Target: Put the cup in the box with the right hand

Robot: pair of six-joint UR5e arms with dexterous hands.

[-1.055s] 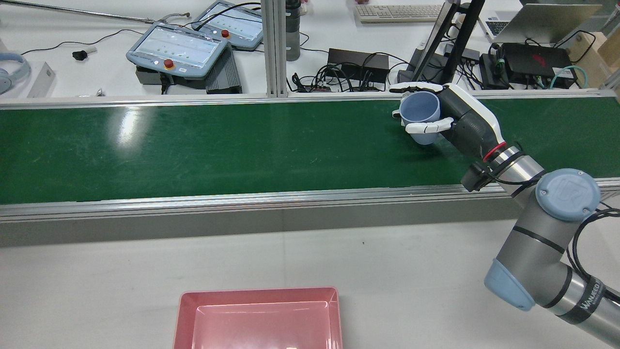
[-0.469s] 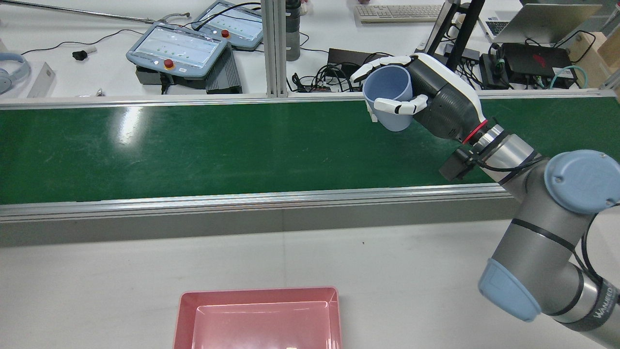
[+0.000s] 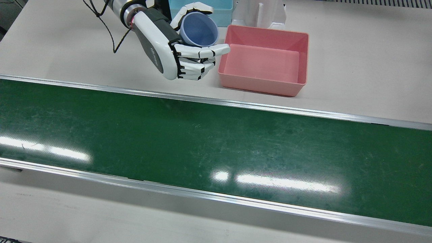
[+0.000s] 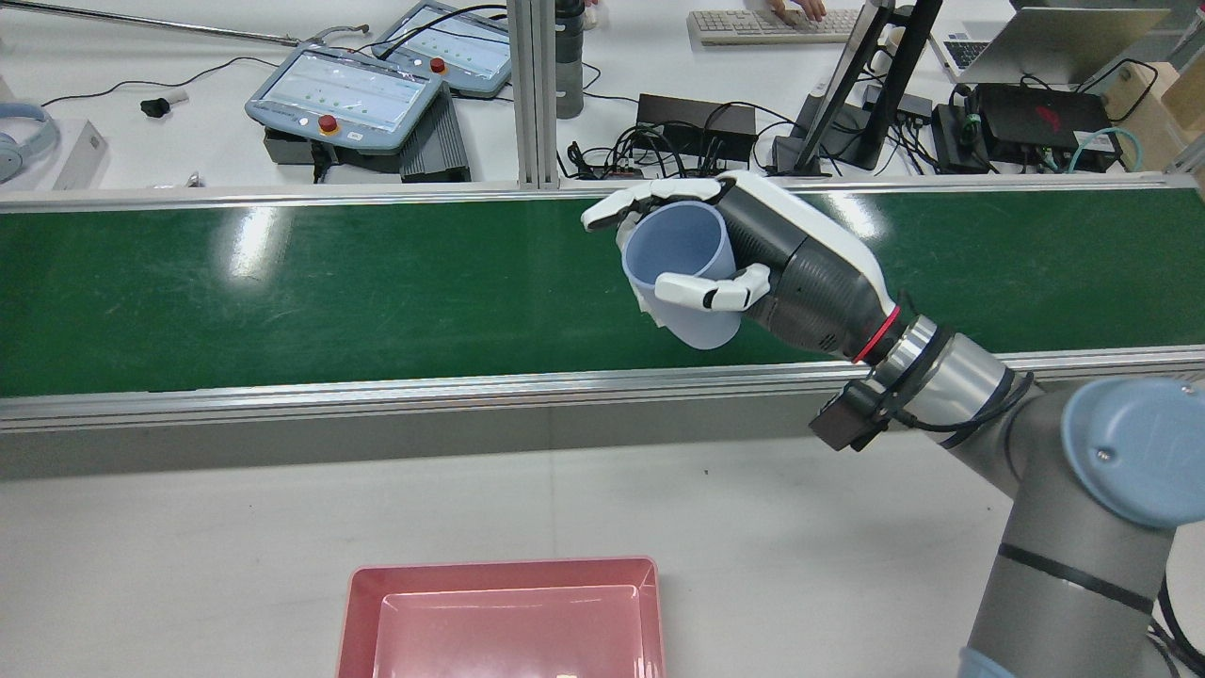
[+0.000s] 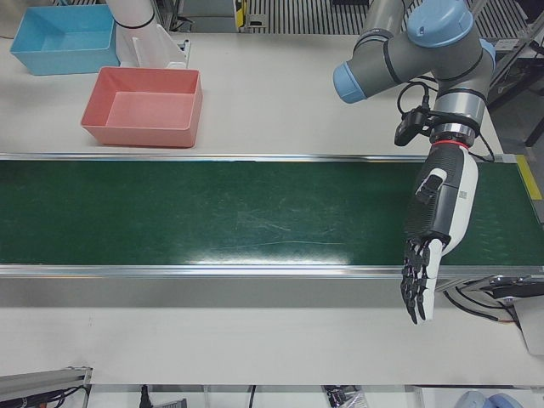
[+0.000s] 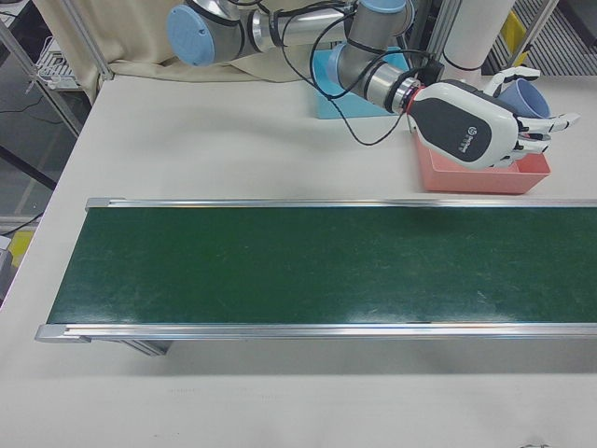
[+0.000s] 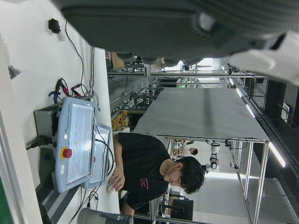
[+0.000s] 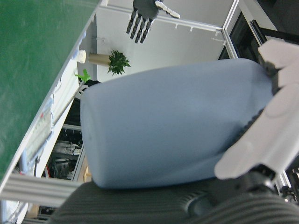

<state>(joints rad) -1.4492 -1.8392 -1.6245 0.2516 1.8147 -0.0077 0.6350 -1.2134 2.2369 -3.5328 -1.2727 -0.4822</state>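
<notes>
1. The right hand [image 3: 182,50] is holding the cup [image 3: 198,32] — its fingers [image 3: 199,52] wrap round the blue side, and the cup is up in the air, not on anything.

2. The job now is to carry the cup to the box [image 3: 265,60] and set it inside. In the front view the cup is just beside the box, on the side near the arm, but not over it.

3. To do this well, I think the hand should stay tight on the cup and slide sideways until the cup is over the middle of the box, clear of the wall.

4. Next it should go down low before letting go. The cup is roughly upright, with its open mouth facing up, but a high drop could make it roll or bounce out.

5. The box is empty, so there is lots of room to put it down flat.

6. The right arm reaches out from its stand and bends at the wrist [image 4: 904,363], so the hand points across the bench [image 3: 50,50]. In the rear view the cup [image 4: 680,273] looks like it is in front of the green belt [image 4: 282,282].

7. The left hand [image 5: 429,246] hangs over the far end of the belt, well away. Its fingers point nearly level, spread out — it holds nothing.
</notes>
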